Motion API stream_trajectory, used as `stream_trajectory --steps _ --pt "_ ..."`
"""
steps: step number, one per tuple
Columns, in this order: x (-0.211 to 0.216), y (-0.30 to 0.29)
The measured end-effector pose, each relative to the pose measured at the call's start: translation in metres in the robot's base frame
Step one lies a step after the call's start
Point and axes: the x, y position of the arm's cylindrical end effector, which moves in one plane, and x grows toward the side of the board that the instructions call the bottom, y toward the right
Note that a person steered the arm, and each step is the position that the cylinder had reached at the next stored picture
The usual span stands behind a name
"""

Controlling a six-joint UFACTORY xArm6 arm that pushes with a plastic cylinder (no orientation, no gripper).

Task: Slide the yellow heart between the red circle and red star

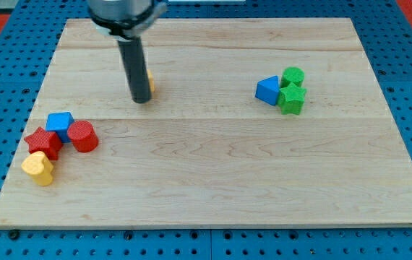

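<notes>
The yellow heart (38, 168) lies near the board's lower left edge, just below the red star (43, 141). The red circle (83, 136) sits to the right of the star, and a blue block (60, 123) rests above and between them, touching both. My tip (141, 100) is in the upper left part of the board, far above and to the right of this cluster. A yellow block (149, 81) shows only as a sliver behind the rod's right side, close to it.
A blue triangle (267, 89), a green circle (292, 76) and a green star (291, 99) cluster at the upper right. The wooden board (213, 180) lies on a blue pegboard surface.
</notes>
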Motion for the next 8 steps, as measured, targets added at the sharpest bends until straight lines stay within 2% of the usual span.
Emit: stream_trajectory --steps 1,2,3,5,6,7,8 --pt "-0.051 0.021" --pt "-0.043 0.03" --pt "0.031 0.066" --pt "0.173 0.037" --pt "0.23 -0.029" --pt "0.227 -0.134" --pt "0.219 -0.185"
